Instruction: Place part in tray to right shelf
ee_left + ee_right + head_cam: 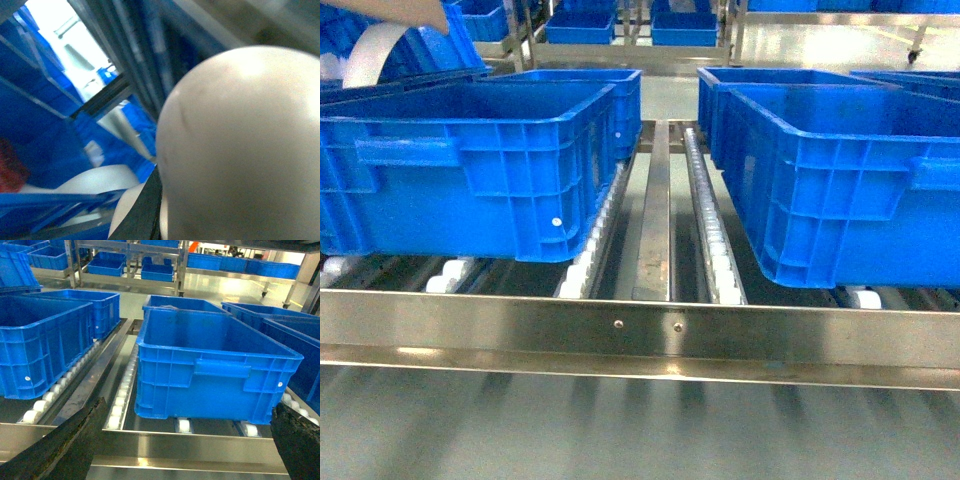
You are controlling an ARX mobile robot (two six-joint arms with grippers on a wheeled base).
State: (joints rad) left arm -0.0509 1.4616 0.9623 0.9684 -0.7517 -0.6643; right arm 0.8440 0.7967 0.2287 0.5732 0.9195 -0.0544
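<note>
The cream part (245, 145) fills the right half of the left wrist view, blurred and very close. My left gripper (156, 210) shows one dark finger (145, 215) pressed against the part's side, shut on it. A beige edge of the part (405, 10) shows at the top left of the head view, above a blue crate. The part is in my left gripper. The right shelf's steel front rail (640, 325) runs across the head view, with white rollers (715, 240) behind it. My right gripper (190, 412) is open in front of the rail (190, 445), with nothing between its fingers.
Large blue crates stand on the rollers at the left (460, 170) and right (850, 180), with a steel divider (655, 210) in the gap between them. More crates (157, 272) stand on racks further back. A pale curved band (370, 55) hangs over the left crate.
</note>
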